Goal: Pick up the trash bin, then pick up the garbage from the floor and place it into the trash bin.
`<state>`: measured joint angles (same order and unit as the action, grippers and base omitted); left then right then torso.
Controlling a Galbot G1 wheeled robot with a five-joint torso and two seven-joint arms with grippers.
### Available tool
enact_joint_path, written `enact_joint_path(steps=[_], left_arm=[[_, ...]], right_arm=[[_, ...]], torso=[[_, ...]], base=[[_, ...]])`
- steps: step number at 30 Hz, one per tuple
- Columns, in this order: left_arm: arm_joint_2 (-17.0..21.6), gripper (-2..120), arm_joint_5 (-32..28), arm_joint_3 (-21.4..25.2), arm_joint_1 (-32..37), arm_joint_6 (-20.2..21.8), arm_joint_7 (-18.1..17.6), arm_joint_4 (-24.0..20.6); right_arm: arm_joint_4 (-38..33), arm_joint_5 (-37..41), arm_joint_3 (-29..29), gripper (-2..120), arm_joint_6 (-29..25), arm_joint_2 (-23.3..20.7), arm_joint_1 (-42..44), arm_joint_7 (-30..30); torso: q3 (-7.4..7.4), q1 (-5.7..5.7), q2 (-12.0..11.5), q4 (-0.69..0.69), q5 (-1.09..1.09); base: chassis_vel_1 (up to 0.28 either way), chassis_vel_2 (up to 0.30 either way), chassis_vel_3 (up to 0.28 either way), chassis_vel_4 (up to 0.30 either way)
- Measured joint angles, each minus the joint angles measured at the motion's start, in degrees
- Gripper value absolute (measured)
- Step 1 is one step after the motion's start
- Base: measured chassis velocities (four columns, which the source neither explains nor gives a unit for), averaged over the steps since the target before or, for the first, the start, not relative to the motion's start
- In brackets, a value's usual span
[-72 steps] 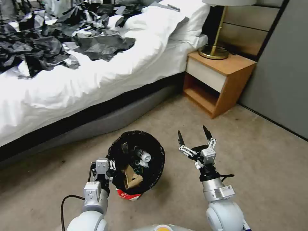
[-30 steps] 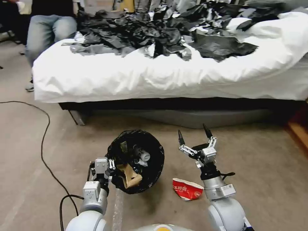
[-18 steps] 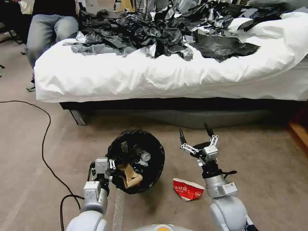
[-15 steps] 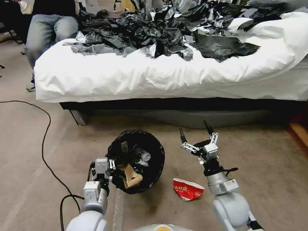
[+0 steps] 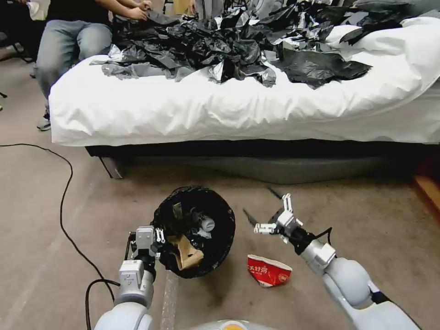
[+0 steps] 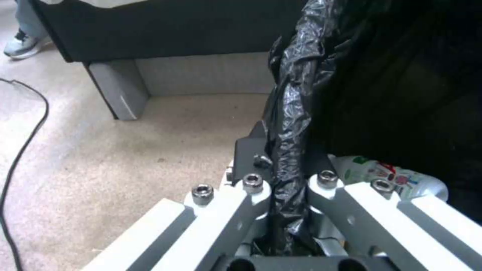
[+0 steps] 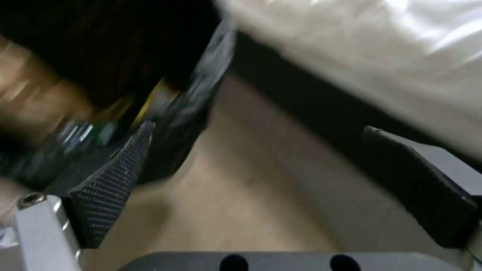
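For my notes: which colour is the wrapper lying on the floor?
Red with white writing, wrapper; head view shows it best.

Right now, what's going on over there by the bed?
The robot is tidying litter off the carpet beside the bed. Its left tool is shut on the black-lined rim of the trash bin, which already holds a brown paper bag and a small bottle. The right tool is open and empty, beside the bin and just beyond a red wrapper lying on the floor between the arms.
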<state>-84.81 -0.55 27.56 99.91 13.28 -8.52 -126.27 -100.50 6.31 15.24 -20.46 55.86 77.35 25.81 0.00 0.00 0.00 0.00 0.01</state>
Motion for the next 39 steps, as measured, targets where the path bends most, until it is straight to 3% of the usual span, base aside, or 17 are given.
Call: enact_joint_path(steps=[2,5,14,25,39], left_arm=[[0.0,1,0.0,0.0,0.0,0.0,0.0,0.0],[-0.1,1,0.2,-0.4,-0.2,0.0,0.0,0.1],[0.0,1,0.2,-0.4,0.0,0.0,-0.1,0.2],[0.0,1,0.2,-0.5,0.1,0.0,-0.1,0.2],[-0.2,1,0.4,-0.6,0.0,0.0,-0.2,0.5]], right_arm=[[1.1,0.0,-0.2,100,0.0,-0.5,-0.2,1.9],[5.5,0.0,-0.3,100,0.0,-1.6,-0.4,11.1],[15.3,-2.0,0.2,100,-0.9,-0.2,-1.4,19.2],[28.5,-3.3,0.8,100,-2.7,4.9,-5.5,20.9],[36.6,-3.9,0.6,100,-2.9,7.9,-10.6,19.5]], torso=[[0.00,0.00,0.0,0.00,0.00],[0.00,0.00,0.0,0.00,0.00],[0.00,0.00,0.0,0.00,0.00],[0.00,0.00,0.0,0.00,-0.01],[0.00,0.00,0.0,0.00,-0.01]], base=[[0.000,0.000,0.000,0.000],[0.000,0.000,0.000,0.000],[0.000,0.000,0.000,0.000],[0.000,0.000,0.000,0.000],[0.000,0.000,0.000,0.000]])
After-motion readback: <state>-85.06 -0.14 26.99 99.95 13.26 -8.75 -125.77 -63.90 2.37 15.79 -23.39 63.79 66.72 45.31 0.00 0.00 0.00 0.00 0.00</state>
